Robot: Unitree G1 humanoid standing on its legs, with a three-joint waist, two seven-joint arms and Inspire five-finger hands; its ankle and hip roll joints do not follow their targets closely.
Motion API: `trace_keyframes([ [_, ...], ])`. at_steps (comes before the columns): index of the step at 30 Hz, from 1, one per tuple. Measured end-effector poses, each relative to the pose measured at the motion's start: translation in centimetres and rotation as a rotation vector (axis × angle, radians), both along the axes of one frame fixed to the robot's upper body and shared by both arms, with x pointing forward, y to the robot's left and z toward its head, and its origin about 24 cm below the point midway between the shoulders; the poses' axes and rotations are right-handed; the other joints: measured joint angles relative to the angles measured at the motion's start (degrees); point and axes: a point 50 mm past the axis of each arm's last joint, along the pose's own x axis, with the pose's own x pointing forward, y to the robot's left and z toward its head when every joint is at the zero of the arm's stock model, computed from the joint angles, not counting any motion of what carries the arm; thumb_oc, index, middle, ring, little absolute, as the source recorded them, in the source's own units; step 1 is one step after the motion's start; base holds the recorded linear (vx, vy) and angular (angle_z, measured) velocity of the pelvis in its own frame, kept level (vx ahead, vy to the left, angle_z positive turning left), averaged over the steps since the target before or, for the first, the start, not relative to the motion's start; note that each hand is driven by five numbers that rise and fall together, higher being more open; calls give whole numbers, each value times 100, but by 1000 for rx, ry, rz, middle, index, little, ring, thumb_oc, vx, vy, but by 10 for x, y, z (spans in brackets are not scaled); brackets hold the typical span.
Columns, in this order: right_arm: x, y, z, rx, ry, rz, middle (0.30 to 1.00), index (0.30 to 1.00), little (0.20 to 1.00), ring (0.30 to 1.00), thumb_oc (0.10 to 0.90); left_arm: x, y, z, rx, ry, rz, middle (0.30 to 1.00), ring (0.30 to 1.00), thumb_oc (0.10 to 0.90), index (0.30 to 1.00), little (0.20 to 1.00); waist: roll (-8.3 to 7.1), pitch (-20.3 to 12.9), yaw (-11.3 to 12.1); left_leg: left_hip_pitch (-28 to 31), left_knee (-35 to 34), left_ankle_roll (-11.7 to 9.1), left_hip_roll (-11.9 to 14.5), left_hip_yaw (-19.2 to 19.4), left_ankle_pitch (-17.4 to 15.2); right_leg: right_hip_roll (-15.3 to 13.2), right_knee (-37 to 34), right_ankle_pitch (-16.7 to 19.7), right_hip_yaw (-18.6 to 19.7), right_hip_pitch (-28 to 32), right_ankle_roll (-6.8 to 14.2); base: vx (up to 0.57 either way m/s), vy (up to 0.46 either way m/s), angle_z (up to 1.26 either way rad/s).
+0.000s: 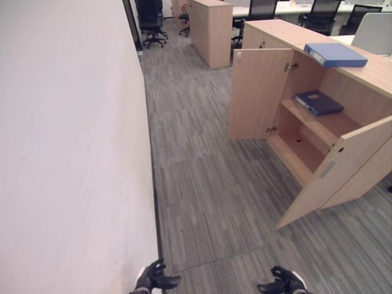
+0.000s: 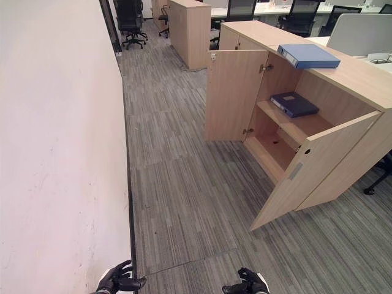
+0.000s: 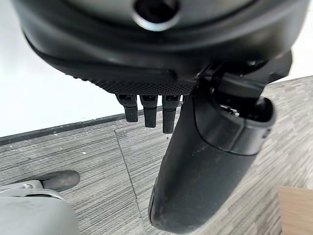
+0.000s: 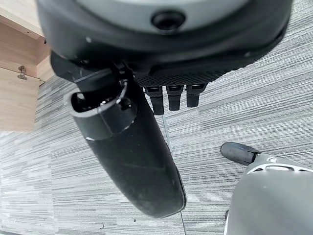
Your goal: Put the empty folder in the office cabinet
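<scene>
Left hand: the left hand point(image 1: 154, 278) hangs low over the carpet, close beside the white wall point(image 1: 67, 153); its fingers are relaxed and it holds nothing.
Right hand: the right hand point(image 1: 283, 283) hangs low as well, apart from the left one, fingers loosely spread, empty.
Open room: a broad strip of grey striped carpet floor point(image 1: 208, 184) runs ahead of both hands, between the wall on the left-hand side and the cabinet ahead of the right hand.
Office cabinet: the office cabinet point(image 1: 318, 131) is light wood with flat square edges; both doors stand open, the near door point(image 1: 334, 171) swings out into the carpet strip, the far door point(image 1: 257, 92) stands straight out.
Folder: a light blue folder point(image 1: 335, 54) lies flat on the cabinet top, far ahead of the right hand.
Shelf: a dark blue folder point(image 1: 318, 102) lies flat on the upper shelf inside; the bottom shelf under it is bare wood.
Farther: a second wooden cabinet point(image 1: 211, 30) and black office chairs point(image 1: 150, 21) stand well beyond.
</scene>
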Motion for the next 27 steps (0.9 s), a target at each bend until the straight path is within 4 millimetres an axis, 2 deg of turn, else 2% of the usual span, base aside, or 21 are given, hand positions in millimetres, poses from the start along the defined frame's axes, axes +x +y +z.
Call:
trace_keyframes([
  [8, 0, 0, 0, 5, 2, 5, 900, 900, 900, 900, 800, -5, 1, -2, 1, 23, 3, 900, 900, 800, 900, 900, -9, -16, 9, -9, 7, -18, 9, -8, 21, 8, 1, -8, 1, -6, 1, 0, -74, 0],
  [10, 1, 0, 0, 5, 1, 7, 900, 900, 900, 900, 800, -4, 2, -2, 3, 25, 3, 900, 900, 800, 900, 900, -33, -7, 7, -173, 230, -72, 13, -38, 14, 8, 44, -45, 4, -53, 30, -85, -168, 17],
  [11, 6, 1, 1, 10, -7, 12, 900, 900, 900, 900, 800, 4, 6, -1, 12, 23, 2, 900, 900, 800, 900, 900, -168, 30, 11, -916, 1348, -276, 14, -15, -54, 10, 269, -179, 5, -325, -155, -10, -181, 48],
  [12, 7, 1, 1, 11, -10, 11, 900, 900, 900, 900, 800, 13, 8, 2, 19, 4, -7, 900, 900, 800, 900, 900, -309, 81, 4, -1316, 1937, -530, -6, 29, 10, -186, 261, -154, -27, -412, -210, 44, -142, 49],
  [15, 6, -5, 1, -7, 8, 4, 900, 900, 900, 900, 800, 11, 7, -1, 10, 26, 1, 900, 900, 800, 900, 900, -355, 215, 34, -1783, 3002, -945, 76, 79, 272, -231, 228, -153, -56, -237, -270, 126, -65, 20],
  [16, 3, -8, -1, -18, 29, -10, 900, 900, 900, 900, 800, 9, 9, -2, -17, 23, 77, 900, 900, 800, 900, 900, -357, 296, 26, -2035, 3541, -928, 357, 265, 177, -183, 122, -127, -215, -80, -332, 139, 1, 10],
  [17, 3, -8, -2, -19, 31, -13, 900, 900, 900, 900, 800, 11, 11, -1, -14, 18, 81, 900, 900, 800, 900, 900, -355, 293, 2, -2078, 3345, -940, 526, 362, 179, -160, 63, -150, -209, -69, -320, 236, 21, -1],
  [19, 6, -10, -1, -22, 36, -30, 900, 900, 900, 900, 800, 16, 6, -2, -22, 23, 83, 900, 900, 800, 900, 900, -357, 315, 14, -2077, 2358, -920, 729, 492, 393, -126, -10, -352, -120, -108, -249, 376, 111, -12],
  [20, 6, -15, 0, -33, 37, -35, 900, 900, 900, 900, 800, 13, 2, -5, -31, 42, 73, 900, 900, 800, 900, 900, -105, 321, -14, -2054, 1755, -993, 1005, 391, 424, 103, 391, -450, -242, -240, -357, 468, 148, 31],
  [21, 0, -20, -2, -38, 72, -58, 900, 900, 900, 900, 800, 21, 0, -1, -33, 5, 49, 900, 900, 800, 900, 900, 107, 401, -79, -2047, 293, -1213, 1471, -146, 478, 236, 1832, -1483, -345, -512, -427, 382, 99, 55],
  [22, -3, -21, -3, -39, 85, -67, 900, 900, 900, 900, 800, 19, -2, -3, -36, 25, 50, 900, 900, 800, 900, 900, 198, 485, -49, -2097, 16, -1209, 1679, -277, 558, 378, 1990, -1606, -243, -519, -406, 374, 88, 32],
  [23, -4, -19, -3, -40, 87, -71, 900, 900, 900, 900, 800, 14, 0, -4, -53, 30, 91, 900, 900, 800, 900, 900, 152, 499, 73, -2219, 14, -1197, 1698, -277, 705, 342, 2057, -1658, -135, -568, -447, 370, 82, -26],
  [24, -5, -19, -4, -39, 88, -73, 900, 900, 900, 900, 800, 19, 0, -3, -66, 4, 130, 900, 900, 800, 900, 900, 97, 480, 247, -2323, -38, -1211, 1651, -283, 726, 248, 2075, -1689, -8, -625, -468, 531, 164, -65],
  [25, -4, -18, -4, -37, 85, -76, 900, 900, 900, 900, 800, 28, 2, 0, -61, -17, 140, 900, 900, 800, 900, 900, -24, 551, 427, -2397, -38, -1209, 1571, -290, 725, 141, 1994, -1690, 249, -581, -464, 416, 133, -56],
  [27, -4, -17, -4, -33, 86, -80, 900, 900, 900, 900, 800, 25, 4, -1, -58, -2, 152, 900, 900, 800, 900, 900, -22, 553, 458, -2349, -33, -1197, 1535, -274, 729, 59, 1801, -1691, 462, -376, -457, 359, 142, -40],
])
